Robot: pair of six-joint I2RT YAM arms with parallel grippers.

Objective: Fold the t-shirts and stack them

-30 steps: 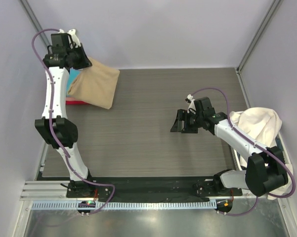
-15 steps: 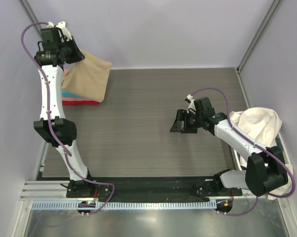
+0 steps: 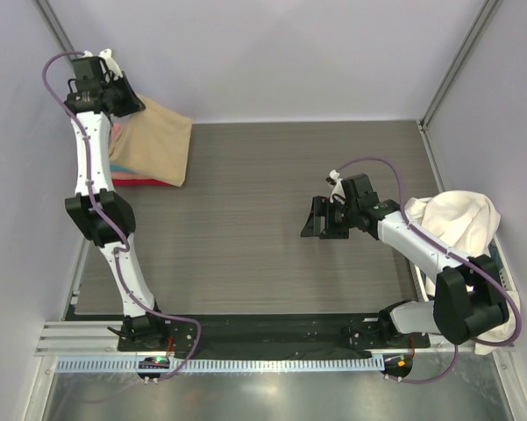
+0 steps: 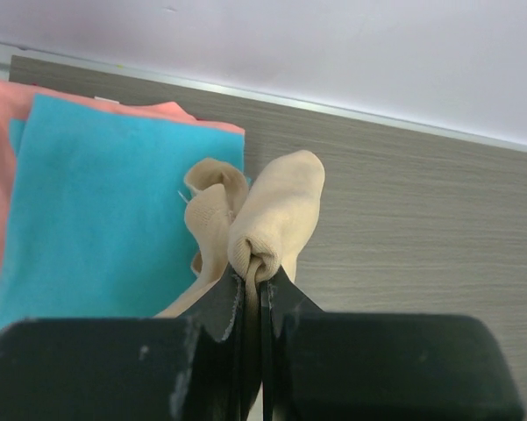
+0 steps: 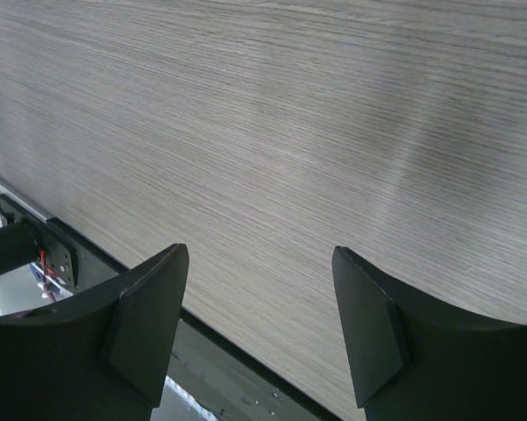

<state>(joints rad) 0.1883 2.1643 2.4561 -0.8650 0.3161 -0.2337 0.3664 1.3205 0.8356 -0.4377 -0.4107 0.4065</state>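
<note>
My left gripper (image 3: 130, 103) is shut on a bunched edge of the folded tan t-shirt (image 3: 155, 142) at the far left corner of the table. In the left wrist view the tan cloth (image 4: 276, 213) is pinched between the closed fingers, above a folded turquoise t-shirt (image 4: 96, 202) that lies on a salmon-pink one (image 4: 0, 175). A red shirt edge (image 3: 145, 181) shows at the bottom of that stack. My right gripper (image 3: 316, 219) is open and empty over bare table right of centre. Cream-white t-shirts (image 3: 456, 219) are heaped at the right edge.
The grey wood-grain table (image 3: 263, 219) lies between the stack and the cream heap. A white wall runs along the back edge, close behind my left gripper. The black rail (image 3: 263, 331) with the arm bases runs along the near edge.
My left gripper has carried the tan t-shirt left and back, further over the stack, then lowered slightly. The right arm has barely moved.
</note>
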